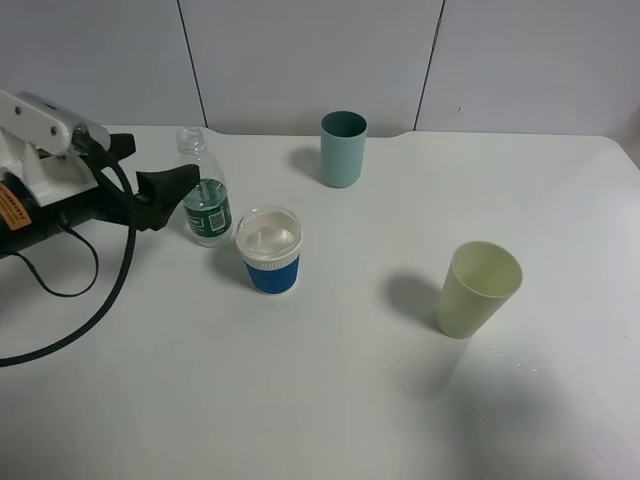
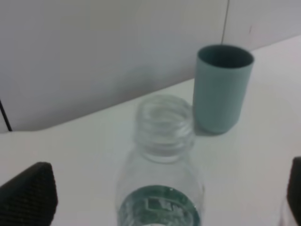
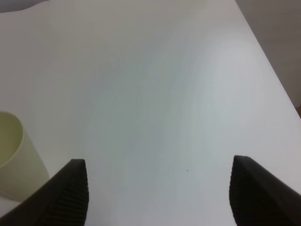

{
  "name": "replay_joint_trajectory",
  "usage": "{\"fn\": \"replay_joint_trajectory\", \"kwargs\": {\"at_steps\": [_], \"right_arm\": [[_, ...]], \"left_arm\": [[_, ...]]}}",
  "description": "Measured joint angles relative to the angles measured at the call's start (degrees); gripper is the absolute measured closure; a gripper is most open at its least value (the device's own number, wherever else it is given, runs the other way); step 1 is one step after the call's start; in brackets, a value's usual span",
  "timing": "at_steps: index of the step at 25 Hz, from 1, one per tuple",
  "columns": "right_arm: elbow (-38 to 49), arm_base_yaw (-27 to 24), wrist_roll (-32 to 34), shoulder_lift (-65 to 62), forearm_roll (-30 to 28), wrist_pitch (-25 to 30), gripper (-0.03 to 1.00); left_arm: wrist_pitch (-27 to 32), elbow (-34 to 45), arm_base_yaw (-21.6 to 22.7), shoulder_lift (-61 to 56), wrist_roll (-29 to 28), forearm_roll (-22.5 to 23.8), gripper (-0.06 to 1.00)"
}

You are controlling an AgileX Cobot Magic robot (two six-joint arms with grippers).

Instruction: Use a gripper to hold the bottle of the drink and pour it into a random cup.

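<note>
A white boxy gripper (image 1: 160,165) head tops a bulky black arm (image 1: 60,215), its black fingers (image 2: 28,195) ribbed, an orange label (image 1: 10,205) and looping black cable (image 1: 90,300) alongside.

Light was even and fairly bright, coming from above, and the white tabletop (image 1: 330,400) looked washed out toward its right edge. Soft shadows fell leftward beside the teal cup (image 1: 343,148) and the pale cup (image 1: 478,289); the blue cup (image 1: 270,250) cast only a faint one. The overhead view was sharp. In the left wrist view the bottle (image 2: 162,174) was blurred, close to the lens. The right wrist view was soft, with dark fingertips (image 3: 70,193) out of focus.
</note>
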Motion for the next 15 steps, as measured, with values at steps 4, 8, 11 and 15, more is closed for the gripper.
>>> {"fn": "replay_joint_trajectory", "kwargs": {"at_steps": [4, 8, 11, 15], "right_arm": [[0.0, 0.0, 0.0, 0.0, 0.0, 0.0, 0.33], [0.0, 0.0, 0.0, 0.0, 0.0, 0.0, 0.33], [0.0, 0.0, 0.0, 0.0, 0.0, 0.0, 0.33], [0.0, 0.0, 0.0, 0.0, 0.0, 0.0, 0.33]], "left_arm": [[0.3, 2.3, 0.0, -5.7, 0.0, -0.9, -0.05], [4.5, 2.6, 0.0, -12.4, -1.7, -1.9, -0.05], [11.2, 2.6, 0.0, -19.2, -2.1, -3.5, -0.05], [22.7, 2.6, 0.0, -28.8, -2.3, -6.3, -0.05]]}}
